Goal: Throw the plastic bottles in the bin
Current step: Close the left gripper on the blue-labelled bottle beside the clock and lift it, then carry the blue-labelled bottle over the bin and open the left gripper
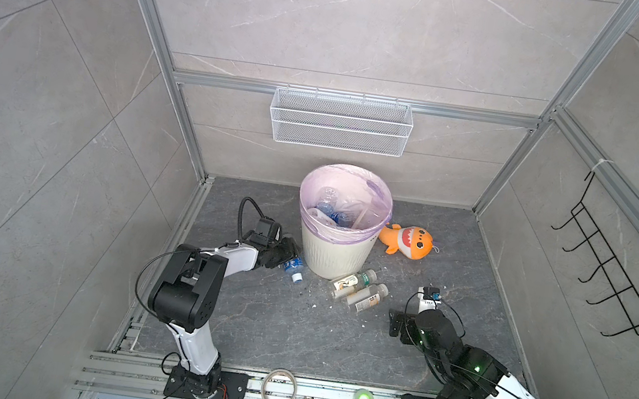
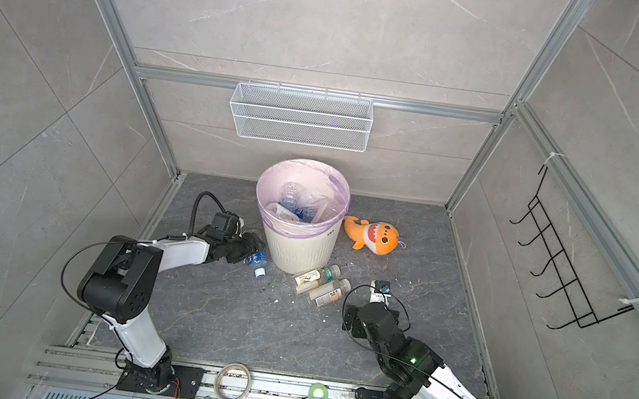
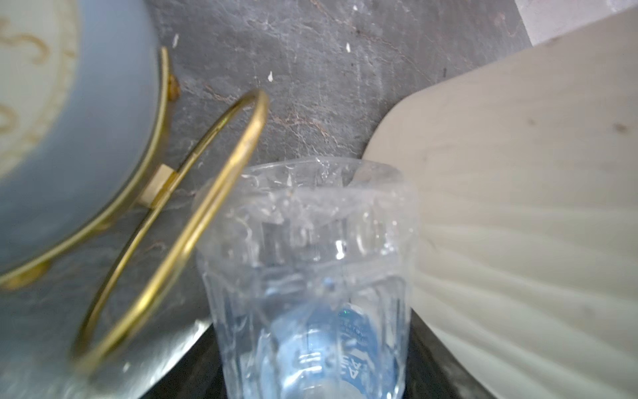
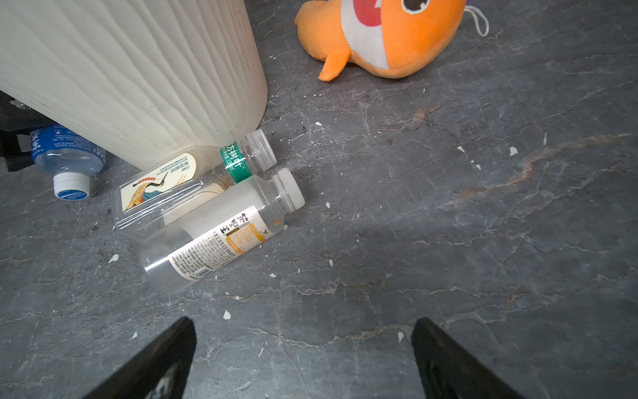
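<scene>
Left gripper: the left gripper (image 1: 281, 256) is straddling the body of the blue-label bottle (image 1: 294, 266), fingers on either side; whether they are pressing it I cannot tell.
Right gripper: the right gripper (image 4: 305, 324) is hovering with its jaws wide apart, holding nothing.
Bottles: the blue-label bottle is lying at the foot of the bin (image 1: 331, 252). The crane-label bottle (image 4: 162, 186) and beige-label bottle (image 4: 221, 238) are lying side by side against it, and several are sitting inside the bag.
Risk, grip: thin plastic could be buckling, letting the bottle pivot or slip out.
Risk, neighbours: the pale-blue clock (image 3: 69, 138) is sitting close beside the bottle, and its brass stand (image 3: 207, 207) could be snagging a finger.
Risk, drop: a low swing could be clipping the rim and tipping the bin.
</scene>
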### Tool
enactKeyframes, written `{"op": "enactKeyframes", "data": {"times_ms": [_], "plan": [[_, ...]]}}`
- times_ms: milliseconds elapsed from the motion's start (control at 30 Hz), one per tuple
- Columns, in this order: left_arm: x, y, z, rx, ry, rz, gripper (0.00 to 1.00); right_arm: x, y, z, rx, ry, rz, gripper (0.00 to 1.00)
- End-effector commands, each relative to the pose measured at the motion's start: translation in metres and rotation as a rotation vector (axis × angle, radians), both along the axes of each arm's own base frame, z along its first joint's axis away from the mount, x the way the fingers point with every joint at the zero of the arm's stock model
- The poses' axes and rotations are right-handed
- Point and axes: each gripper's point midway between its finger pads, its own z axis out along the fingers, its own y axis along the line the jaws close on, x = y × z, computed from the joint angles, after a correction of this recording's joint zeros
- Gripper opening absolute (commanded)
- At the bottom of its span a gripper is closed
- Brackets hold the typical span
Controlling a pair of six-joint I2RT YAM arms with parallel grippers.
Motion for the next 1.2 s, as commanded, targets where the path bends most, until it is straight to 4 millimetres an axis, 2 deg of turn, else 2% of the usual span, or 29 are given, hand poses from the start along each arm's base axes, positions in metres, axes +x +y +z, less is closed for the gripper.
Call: {"op": "enactKeyframes", "data": {"times_ms": [0,467,633,933,1167], "plan": [[-0.008,-0.003,0.026,0.018,-0.075,-0.056,0.65,0.001,0.000,-0.002,0.007,-0.002,-0.007,0.99],[-0.075,0.011,0.056,0.210,-0.209,-0.161,0.64,0.002,0.005,-0.004,0.004,0.010,0.017,0.99],[-0.099,0.015,0.061,0.257,-0.276,-0.188,0.63,0.002,0.007,-0.005,0.001,0.015,0.023,0.99],[-0.135,0.033,0.063,0.265,-0.366,-0.186,0.64,0.002,0.007,-0.005,0.004,0.015,0.027,0.99],[-0.156,0.045,0.072,0.255,-0.430,-0.172,0.64,0.002,0.009,-0.006,-0.004,0.025,0.031,0.99]]}}
